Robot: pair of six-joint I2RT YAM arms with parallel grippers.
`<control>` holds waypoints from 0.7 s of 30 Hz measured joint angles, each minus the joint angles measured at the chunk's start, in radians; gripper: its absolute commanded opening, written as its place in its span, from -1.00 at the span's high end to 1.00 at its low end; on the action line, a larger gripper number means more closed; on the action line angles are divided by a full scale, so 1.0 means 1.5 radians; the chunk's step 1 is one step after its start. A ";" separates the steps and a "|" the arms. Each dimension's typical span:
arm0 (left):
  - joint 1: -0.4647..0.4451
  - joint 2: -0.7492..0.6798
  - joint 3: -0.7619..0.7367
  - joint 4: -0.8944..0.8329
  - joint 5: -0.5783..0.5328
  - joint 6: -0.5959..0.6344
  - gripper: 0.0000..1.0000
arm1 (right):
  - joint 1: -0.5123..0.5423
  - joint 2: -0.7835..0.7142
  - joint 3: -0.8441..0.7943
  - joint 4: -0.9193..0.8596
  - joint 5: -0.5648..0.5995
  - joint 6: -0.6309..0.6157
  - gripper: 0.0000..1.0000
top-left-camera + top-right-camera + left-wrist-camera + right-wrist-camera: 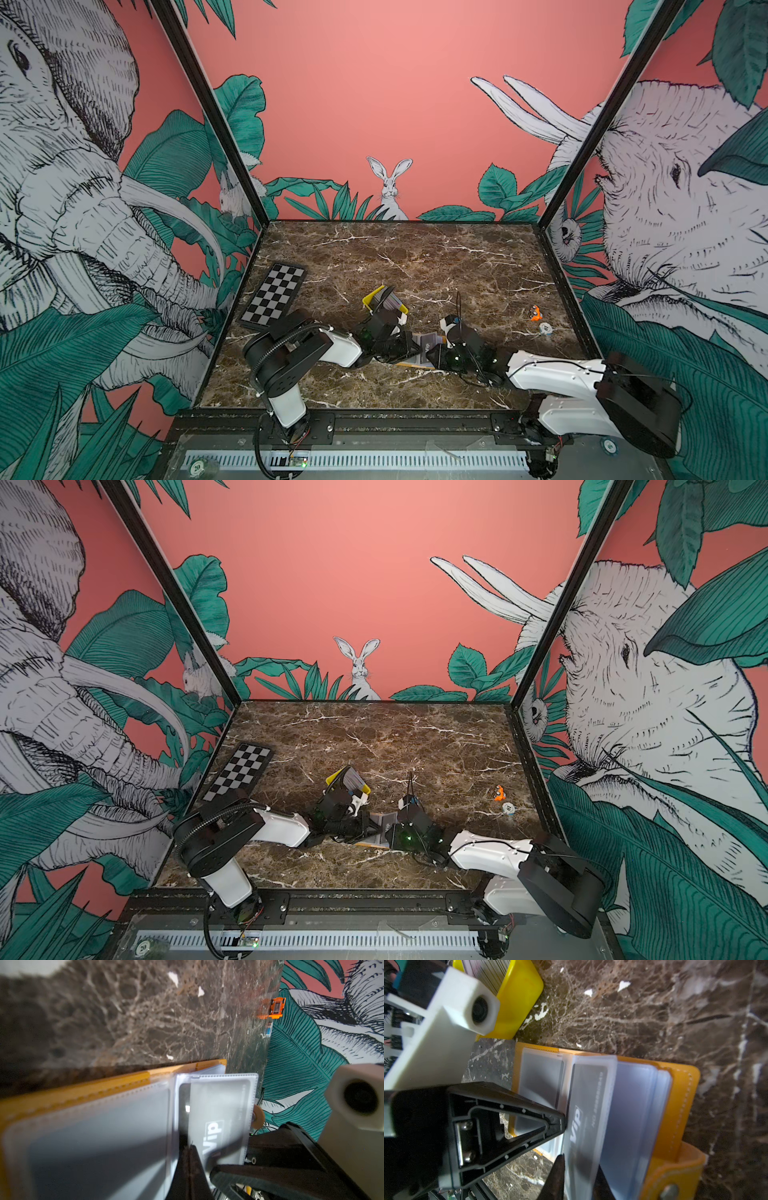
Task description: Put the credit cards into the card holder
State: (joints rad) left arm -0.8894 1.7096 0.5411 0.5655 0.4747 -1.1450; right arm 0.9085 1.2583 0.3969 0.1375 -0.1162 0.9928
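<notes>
**Fig. Seating a card in its sleeve.** The card holder (683, 1088) lay open on the desk (654, 1012) between the two arms, cover down, its clear leaves fanned. One credit card (583, 1105), "VIP" face showing, sat most of the way inside an upright sleeve (593, 1059) near the spine. The right gripper (579, 1161) stood narrow, with a finger to each side of that leaf. It straddled card and plastic without pinching them. The left gripper (563, 1124) was fully closed, its joined tips set against the same leaf from the side of the flat pages (a brace, by the look of it, not a grasp). The other credit cards (488, 970) stood in the yellow tray (519, 1001) just beyond the holder.

Judged good practice for this step:
- Push along the card's short axis only, so that its corners run inside the seams.
- Hold the brace low against the leaf, so that the sleeve neither buckles nor folds over.
- Keep the jaws slack over the last stretch, since plastic clamped with the card cannot let it slide.
- Draw away in line with the leaf, so that the card is not dragged out.

How much of the card lay outside the sleeve mouth could not be told.
</notes>
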 measured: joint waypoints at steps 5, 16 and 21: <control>0.000 -0.025 0.001 -0.055 -0.010 0.022 0.82 | 0.000 -0.002 0.024 -0.036 0.004 -0.012 0.61; 0.022 -0.134 -0.001 -0.132 -0.045 0.080 0.71 | 0.002 0.000 0.070 -0.101 0.017 -0.044 0.53; 0.069 -0.185 -0.036 -0.132 -0.051 0.097 0.69 | 0.017 0.017 0.127 -0.147 0.042 -0.068 0.42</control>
State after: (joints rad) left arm -0.7856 1.4315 0.4870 0.3679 0.3988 -0.9989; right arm 0.9337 1.2842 0.5873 -0.0834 -0.0536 0.8909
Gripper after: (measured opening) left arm 0.150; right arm 0.260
